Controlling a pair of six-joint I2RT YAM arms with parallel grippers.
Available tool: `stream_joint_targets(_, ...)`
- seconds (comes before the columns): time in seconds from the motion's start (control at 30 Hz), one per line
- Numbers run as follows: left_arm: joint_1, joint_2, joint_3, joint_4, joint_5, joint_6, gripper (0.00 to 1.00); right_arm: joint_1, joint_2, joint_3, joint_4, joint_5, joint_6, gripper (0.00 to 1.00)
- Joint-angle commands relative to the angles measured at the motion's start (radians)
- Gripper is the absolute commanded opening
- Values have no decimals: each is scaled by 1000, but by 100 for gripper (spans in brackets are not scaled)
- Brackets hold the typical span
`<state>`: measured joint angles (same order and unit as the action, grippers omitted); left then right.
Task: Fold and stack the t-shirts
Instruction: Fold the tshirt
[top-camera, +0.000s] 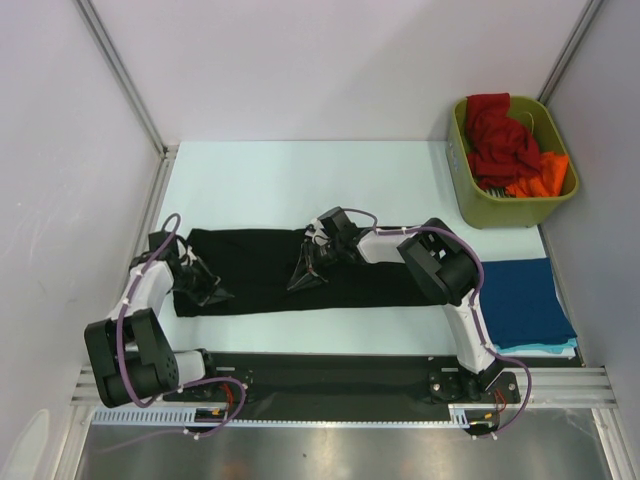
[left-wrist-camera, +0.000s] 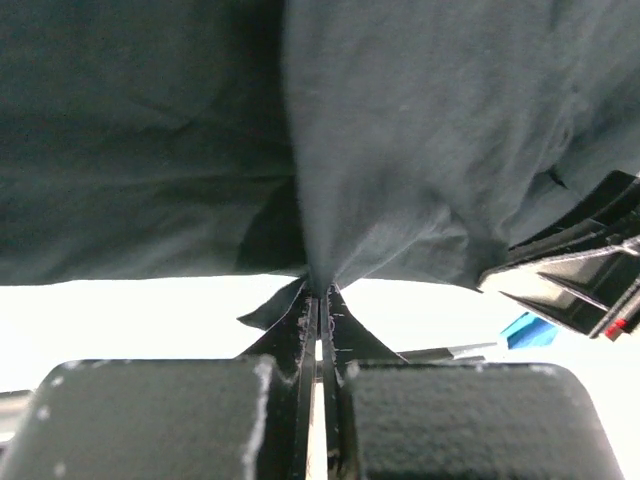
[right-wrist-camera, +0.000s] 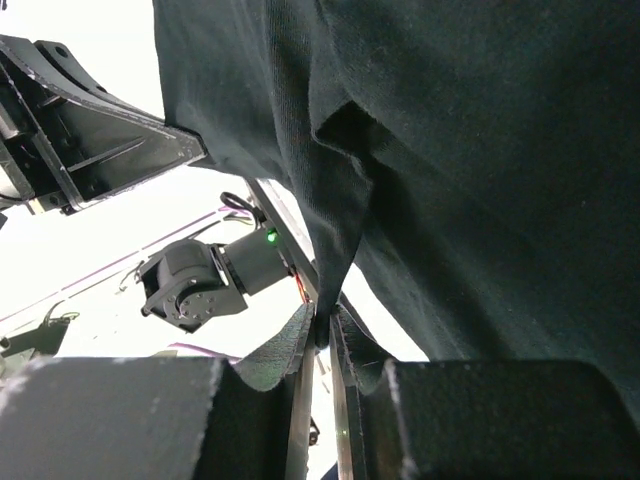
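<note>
A black t-shirt (top-camera: 255, 262) lies as a long strip across the pale table (top-camera: 300, 180). My left gripper (top-camera: 212, 293) is shut on the shirt's left end; in the left wrist view the black cloth (left-wrist-camera: 400, 150) hangs from the pinched fingertips (left-wrist-camera: 320, 295). My right gripper (top-camera: 303, 281) is shut on a fold near the shirt's middle, lifting a small peak; the right wrist view shows the cloth (right-wrist-camera: 480, 180) clamped between the fingers (right-wrist-camera: 325, 330). A folded dark blue t-shirt (top-camera: 522, 300) lies on a teal one (top-camera: 545, 350) at the right. Red (top-camera: 498, 135) and orange (top-camera: 540, 178) shirts fill the bin.
The olive-green bin (top-camera: 490, 210) stands at the back right corner. Grey walls close in both sides and the back. A black rail (top-camera: 330, 370) with the arm bases runs along the near edge. The far half of the table holds nothing else.
</note>
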<state>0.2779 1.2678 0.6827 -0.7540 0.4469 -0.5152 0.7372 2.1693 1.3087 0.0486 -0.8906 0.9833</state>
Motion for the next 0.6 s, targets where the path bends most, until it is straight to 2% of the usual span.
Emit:
stream_joint_targets(0.0,23,-41,20,-60,-65,-23,2,-7,-17,23,-21,-39,-29,17)
stream_joint_targets(0.13,43,-47,8,-93,-99,-17,4,-12,-19,14,-41,-54,-40,17)
stream_joint_targets(0.17,44,-47,-6,-91,-105,-23,8,-12,-17,14,-46,-59,-46,17)
stream_joint_targets(0.33,44,-21,-40,-82,-102,-45,54,-7,4,18,-76,-59,-60,26)
stream_joint_targets(0.43,44,-28,-40,-90,-122,-48,62,-2,11,20,-90,-51,-80,30)
stream_joint_targets(0.57,44,-53,-52,-103,-125,-45,63,4,10,29,-116,-22,-106,34)
